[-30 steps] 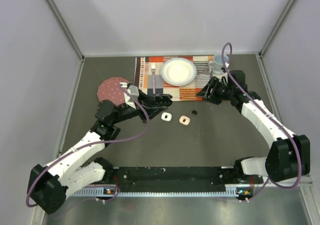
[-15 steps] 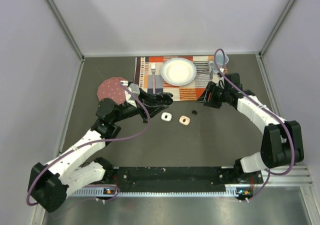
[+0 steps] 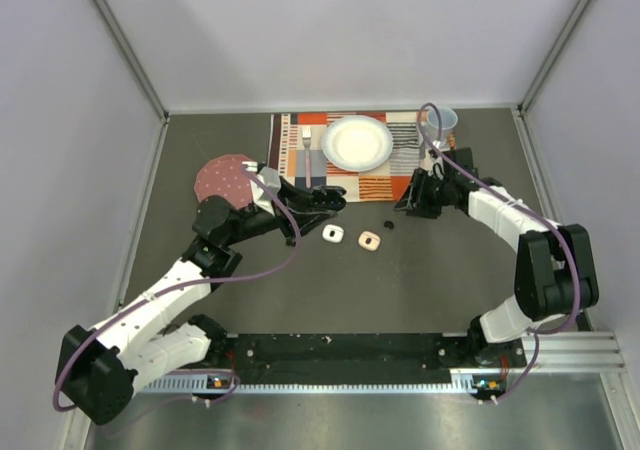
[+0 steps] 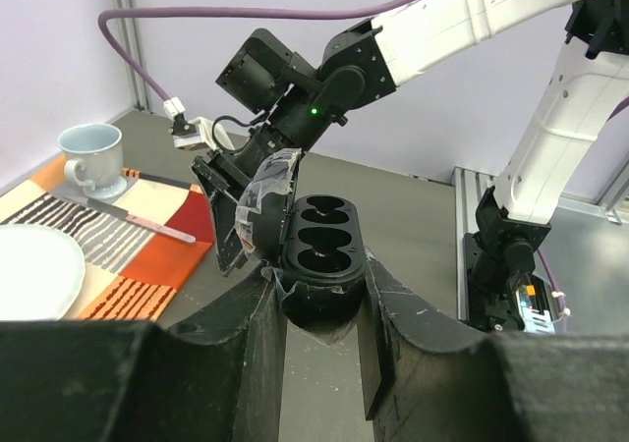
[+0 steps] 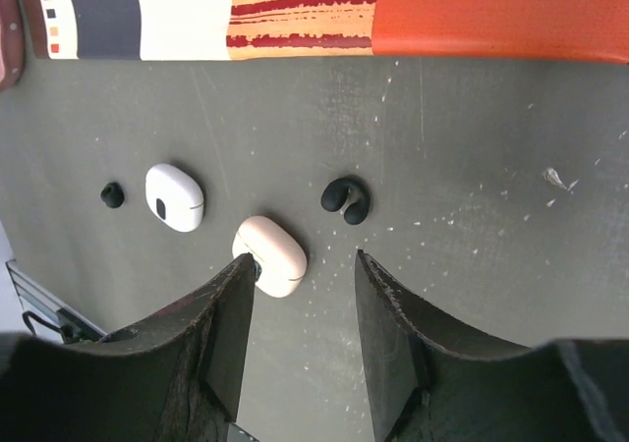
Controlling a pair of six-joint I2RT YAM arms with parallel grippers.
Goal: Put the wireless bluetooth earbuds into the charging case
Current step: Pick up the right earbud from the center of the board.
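My left gripper is shut on an open black charging case and holds it above the table, lid up, both wells empty. A curled black earbud lies on the dark table, just ahead of my right gripper, which is open and empty above it. The same bud shows in the top view, left of and below my right gripper. A second small black bud lies left of a closed white case. A closed pink case sits by my right gripper's left finger.
The white case and pink case lie between the two grippers. Behind them a striped placemat holds a white plate, fork, knife and cup. A maroon round mat lies at the left.
My right arm has folded in, its elbow swinging toward the back right, and its gripper has come down toward the black bud. My left arm keeps the black case still.
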